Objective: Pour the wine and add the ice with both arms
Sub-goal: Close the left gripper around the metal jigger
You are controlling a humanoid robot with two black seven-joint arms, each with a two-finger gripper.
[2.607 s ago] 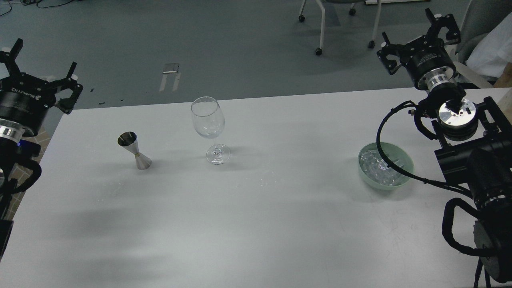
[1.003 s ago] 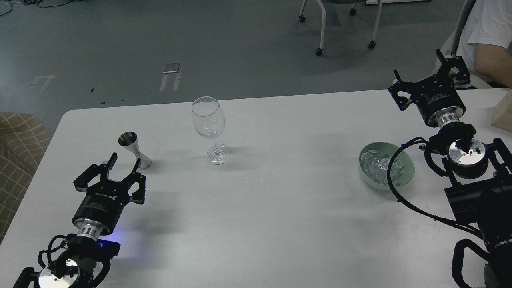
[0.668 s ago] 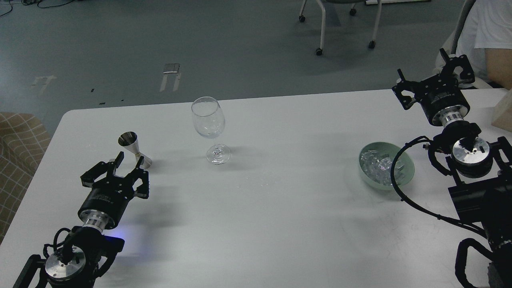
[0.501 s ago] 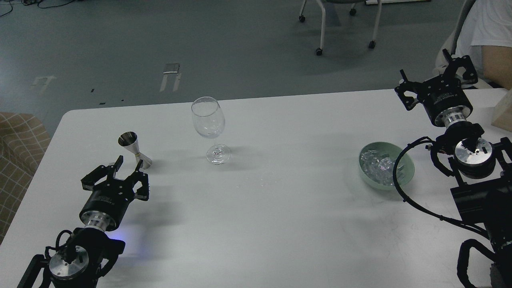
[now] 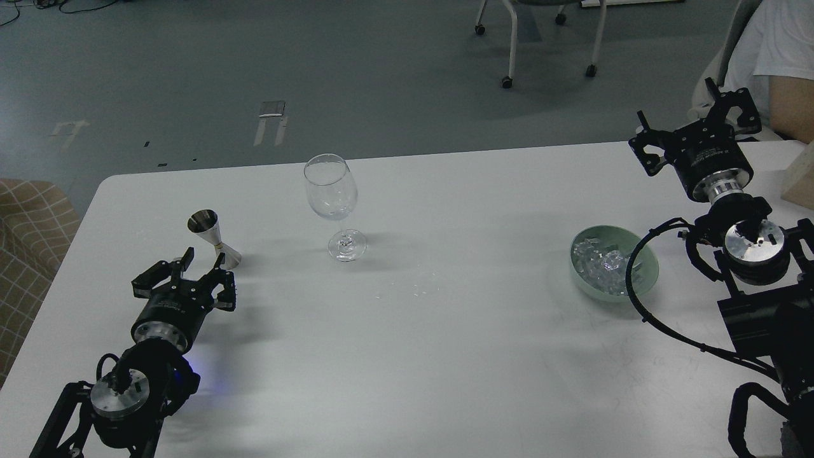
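An empty clear wine glass stands upright on the white table, left of centre. A small steel jigger stands to its left. A pale green bowl at the right holds clear ice cubes. My left gripper is open and empty, low over the table just in front of the jigger, apart from it. My right gripper is open and empty, raised near the table's far right edge, behind the bowl. No wine bottle shows.
A black cable loop from my right arm crosses the bowl's right side. A person in a white shirt sits at the far right. A pale box edge shows at the right border. Chair legs stand on the floor behind the table.
My left arm came in from the far left and settled low in front of the jigger. My right gripper drifted slightly right and down. Glass, jigger and bowl have not moved.
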